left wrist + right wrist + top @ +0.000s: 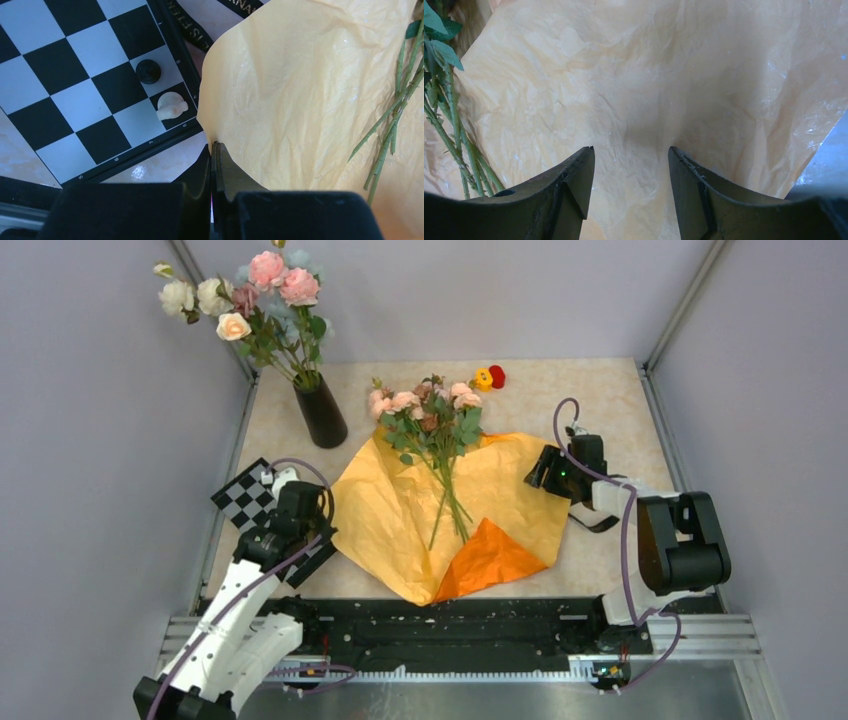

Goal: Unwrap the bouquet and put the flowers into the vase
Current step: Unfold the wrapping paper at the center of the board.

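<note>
Flowers (432, 425) lie on opened paper (390, 515), near the vase (322, 412). Left fingers (225, 170) pressed together at the paper's edge; right fingers (574, 185) spread above it: grasp the gathered stems (452, 502) low, all together

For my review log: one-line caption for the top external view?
Orange paper spread open, flowers lying on it; left tool shut at its left edge, right tool open over its right edge.

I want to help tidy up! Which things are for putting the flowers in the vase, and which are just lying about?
For the job: flowers, paper, vase, ribbon.
Lying about: chessboard, yellow and red heads, tall bunch.
</note>
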